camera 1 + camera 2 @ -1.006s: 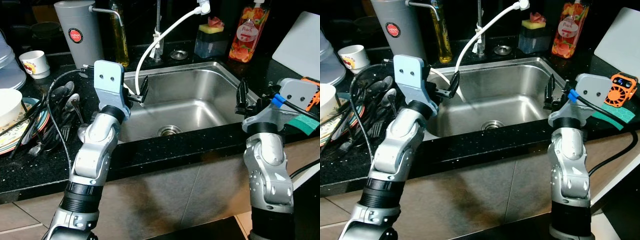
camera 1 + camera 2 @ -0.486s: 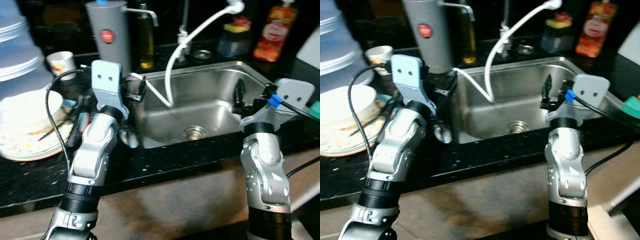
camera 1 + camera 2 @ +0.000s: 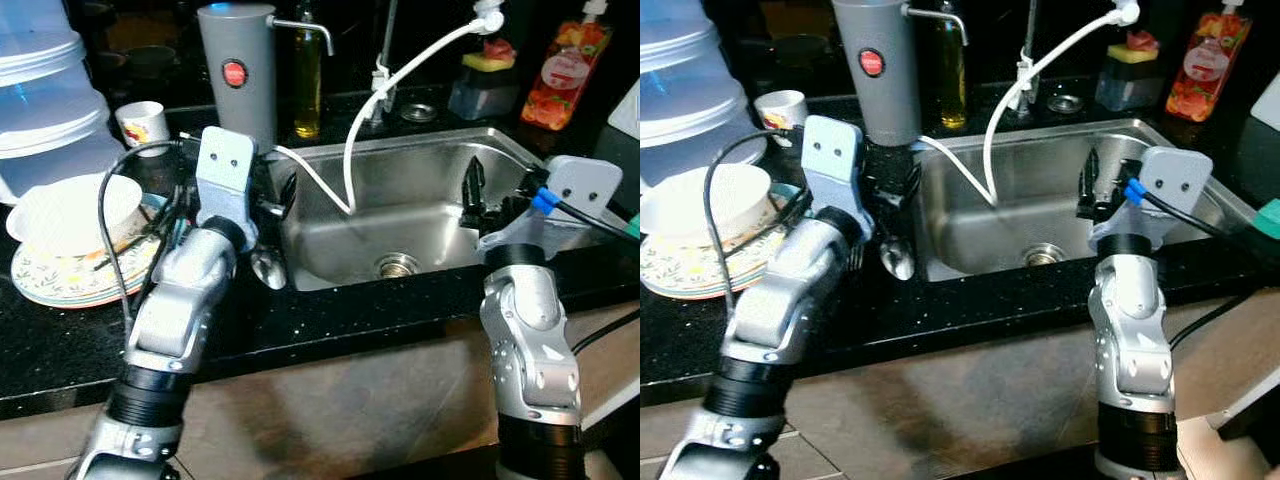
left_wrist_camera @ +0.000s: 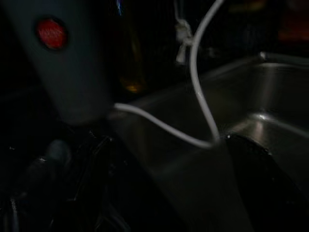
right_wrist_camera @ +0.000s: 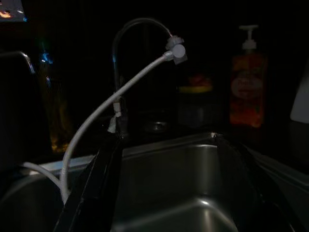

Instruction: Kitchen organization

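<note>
My left gripper hangs open at the left rim of the steel sink, just in front of the grey carafe. Below it, spoons and other cutlery lie on the black counter. A white hose runs from the tap into the sink, passing close by the left fingers. My right gripper is open over the sink's right side, with nothing between its fingers. A white bowl sits on patterned plates at the left.
Stacked clear plastic containers and a small cup stand at the back left. Behind the sink are an oil bottle, a sponge holder and an orange soap bottle. A black cable loops over the left counter.
The camera has turned left, bringing the bowl, plates and containers into view. My left gripper has shifted from over the sink to its left rim. The right gripper stays by the sink's right side.
</note>
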`<state>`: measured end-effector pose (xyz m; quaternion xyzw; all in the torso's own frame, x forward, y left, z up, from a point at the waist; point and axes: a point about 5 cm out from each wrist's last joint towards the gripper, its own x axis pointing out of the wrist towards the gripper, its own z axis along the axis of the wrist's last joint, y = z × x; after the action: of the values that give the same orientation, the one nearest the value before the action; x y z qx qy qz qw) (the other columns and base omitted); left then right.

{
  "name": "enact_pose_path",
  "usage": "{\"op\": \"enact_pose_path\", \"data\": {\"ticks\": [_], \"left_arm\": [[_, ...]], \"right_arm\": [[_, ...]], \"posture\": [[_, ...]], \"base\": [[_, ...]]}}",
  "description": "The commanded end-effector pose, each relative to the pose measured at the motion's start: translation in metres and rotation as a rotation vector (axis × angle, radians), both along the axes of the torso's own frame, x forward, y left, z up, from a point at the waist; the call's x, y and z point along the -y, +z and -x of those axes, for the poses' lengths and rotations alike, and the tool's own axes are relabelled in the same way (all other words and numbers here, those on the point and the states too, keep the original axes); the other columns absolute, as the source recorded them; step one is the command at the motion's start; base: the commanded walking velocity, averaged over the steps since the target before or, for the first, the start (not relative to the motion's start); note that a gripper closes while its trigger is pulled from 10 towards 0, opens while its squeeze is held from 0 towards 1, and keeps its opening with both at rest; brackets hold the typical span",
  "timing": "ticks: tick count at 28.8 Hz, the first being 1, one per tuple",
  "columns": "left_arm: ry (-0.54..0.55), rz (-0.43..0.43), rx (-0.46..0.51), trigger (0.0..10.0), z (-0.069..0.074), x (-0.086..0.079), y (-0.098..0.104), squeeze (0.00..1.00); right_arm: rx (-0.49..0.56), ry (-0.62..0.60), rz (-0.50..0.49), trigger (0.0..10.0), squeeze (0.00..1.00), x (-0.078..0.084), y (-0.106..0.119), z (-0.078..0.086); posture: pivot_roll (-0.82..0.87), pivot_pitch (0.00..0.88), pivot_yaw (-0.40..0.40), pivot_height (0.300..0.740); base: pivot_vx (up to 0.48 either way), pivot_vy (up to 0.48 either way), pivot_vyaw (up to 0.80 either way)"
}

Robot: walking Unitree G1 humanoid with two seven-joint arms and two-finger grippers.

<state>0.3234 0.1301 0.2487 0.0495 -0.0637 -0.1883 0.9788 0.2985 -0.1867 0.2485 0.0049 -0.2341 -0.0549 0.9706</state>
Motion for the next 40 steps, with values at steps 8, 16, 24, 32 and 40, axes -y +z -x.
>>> {"op": "enact_pose_path", "data": {"ticks": [8, 16, 24, 32, 40], "left_arm": [[0.243, -0.002, -0.136, 10.0, -0.003, -0.062, 0.023, 0.0], [0.291, 0.122, -0.32, 10.0, 0.005, -0.055, -0.007, 0.0], [0.414, 0.114, -0.383, 10.0, 0.008, -0.069, -0.024, 0.0], [0.395, 0.181, -0.477, 10.0, 0.01, -0.067, -0.04, 0.0], [0.436, 0.201, -0.529, 0.0, 0.006, -0.069, -0.054, 0.0]], "right_arm": [[0.002, 0.079, 0.001, 10.0, 0.0, -0.007, 0.006, -0.003], [-0.007, 0.108, -0.006, 10.0, 0.0, -0.012, 0.005, -0.003], [-0.02, 0.126, -0.004, 10.0, 0.0, -0.013, 0.005, -0.005], [-0.026, 0.132, -0.007, 10.0, 0.0, -0.015, 0.004, -0.005], [-0.028, 0.127, -0.014, 10.0, 0.0, -0.014, 0.003, -0.003]], "posture": [[0.06, 0.0, 0.02, 0.74], [0.06, 0.0, 0.012, 0.74], [0.07, 0.0, -0.01, 0.74], [0.07, 0.004, -0.008, 0.74], [0.06, 0.01, 0.0, 0.74]], "base": [[0.0, 0.0, 0.0], [0.0, 0.0, 0.0], [0.0, 0.0, 0.0], [0.0, 0.0, 0.0], [0.0, 0.0, 0.0]]}}
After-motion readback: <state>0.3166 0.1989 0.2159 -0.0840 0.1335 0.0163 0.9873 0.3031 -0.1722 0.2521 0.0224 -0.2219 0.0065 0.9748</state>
